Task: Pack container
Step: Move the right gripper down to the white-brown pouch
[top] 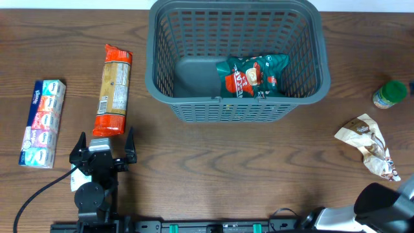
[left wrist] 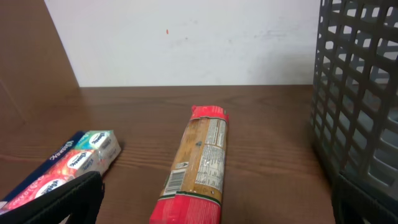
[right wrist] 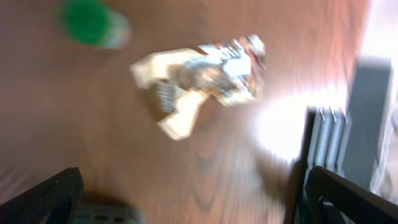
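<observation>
Container [top: 233, 110] holds green snack bag [top: 252, 74]. Left gripper [top: 105, 144]: fingers released, near cracker pkg [top: 113, 90] on desk [top: 213, 168]. Right gripper [right wrist: 196, 199]: fingers released also.

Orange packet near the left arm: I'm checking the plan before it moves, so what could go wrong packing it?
1. The orange packet is long and lies end-on to the open left pincer; gripped at its near end, it may droop or slip.
2. The container has tall walls, so a hanging packet could catch the rim.
3. The green bag covers part of the bottom; aim for the bare part.
</observation>
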